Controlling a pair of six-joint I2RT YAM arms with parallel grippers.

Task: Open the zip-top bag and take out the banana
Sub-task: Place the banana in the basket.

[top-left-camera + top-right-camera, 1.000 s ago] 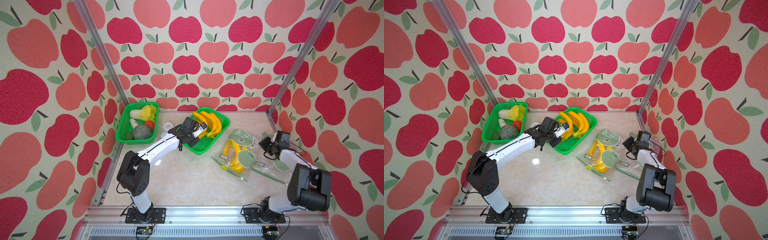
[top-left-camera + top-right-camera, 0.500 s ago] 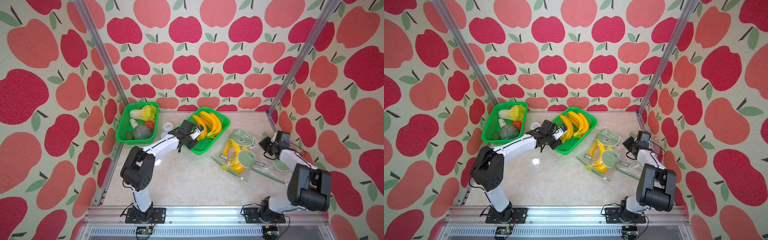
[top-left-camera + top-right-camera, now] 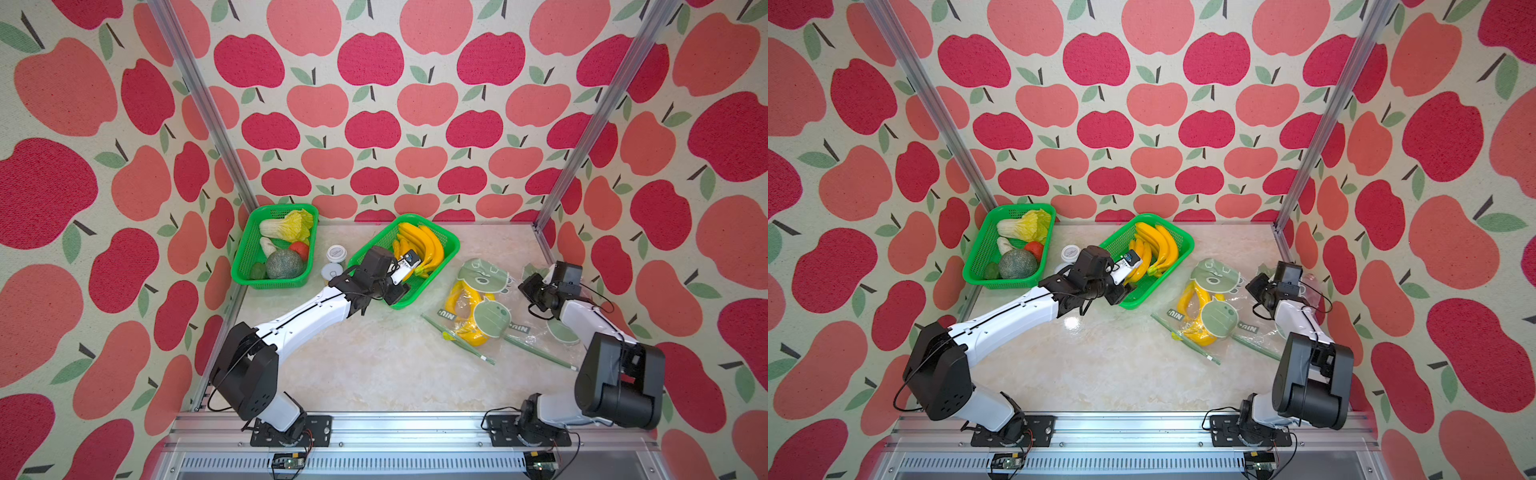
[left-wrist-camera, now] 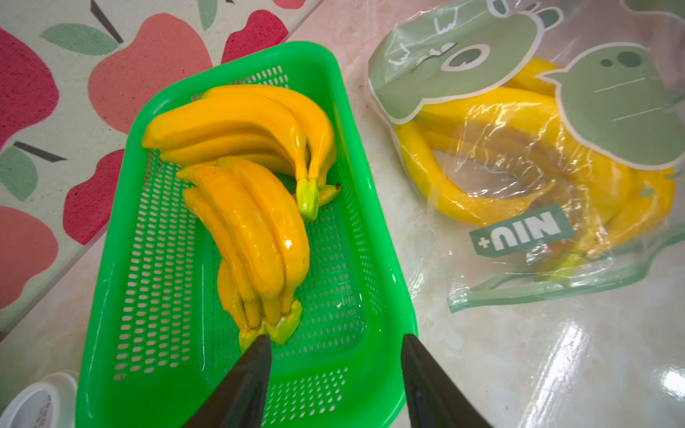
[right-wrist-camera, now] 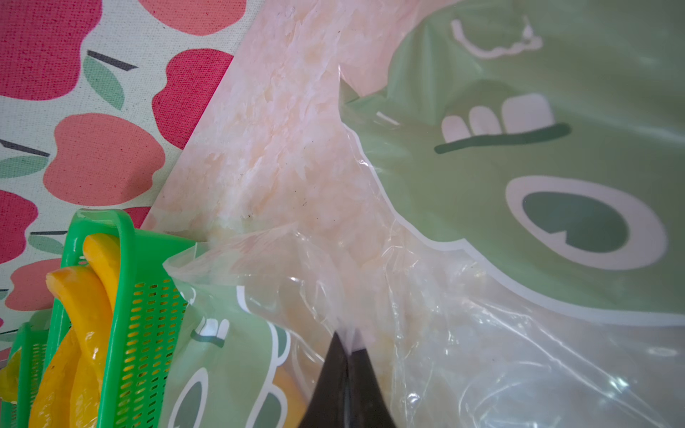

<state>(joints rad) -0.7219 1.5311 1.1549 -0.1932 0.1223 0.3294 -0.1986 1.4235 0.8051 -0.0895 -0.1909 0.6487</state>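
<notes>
**Banana in its bag, a pincer on either side**

Right of centre on the table [image 3: 374, 365]: the zip-top bag [image 3: 478, 316], lying flat, with the yellow banana [image 4: 463, 207] inside under green cartoon prints. Just beside it, toward the left arm: a green basket [image 4: 389, 259] holding two loose banana bunches [image 4: 252, 222]. Over that basket's near end: the left pincer [image 4: 335, 339], fingers wide apart, nothing held, both tips in the air above the nearer bunch. On the bag's other side: the right pincer [image 5: 350, 344], tips together, clamped on a raised fold of clear bag film [image 5: 333, 296]. Impossible to tell whether from the banana's bag or from the second bag [image 3: 561, 332] under the right arm. Farther left: a vegetable basket [image 3: 245, 257], with two white-lidded jars [image 3: 336, 253] between the baskets.
</notes>
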